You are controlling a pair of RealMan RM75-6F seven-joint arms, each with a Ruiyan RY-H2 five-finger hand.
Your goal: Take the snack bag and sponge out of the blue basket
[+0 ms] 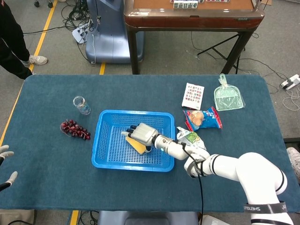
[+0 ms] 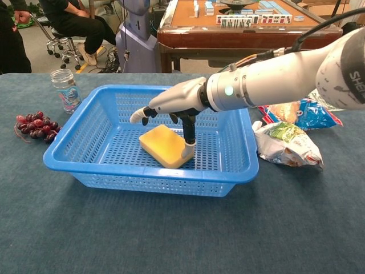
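The yellow sponge (image 1: 136, 145) (image 2: 161, 146) lies slightly tilted in the middle-right of the blue basket (image 1: 97, 146) (image 2: 154, 174). My right hand (image 1: 143, 133) (image 2: 178, 104) hovers over it, fingers spread and lifted toward the left. One digit points straight down and touches the sponge's right edge. A crumpled green-and-white snack bag (image 1: 191, 141) (image 2: 285, 145) lies on the table just right of the basket, outside it. My left hand (image 1: 5, 165) shows at the far left edge, off the table, fingers apart and holding nothing.
A red-and-blue chip bag (image 1: 203, 118) (image 2: 297, 112), a card packet (image 1: 193, 95) and a green dustpan (image 1: 228, 97) lie at the back right. Grapes (image 1: 74, 129) (image 2: 34, 125) and a small jar (image 1: 81, 105) (image 2: 64, 90) sit left of the basket. A mahjong table (image 1: 192, 16) stands behind.
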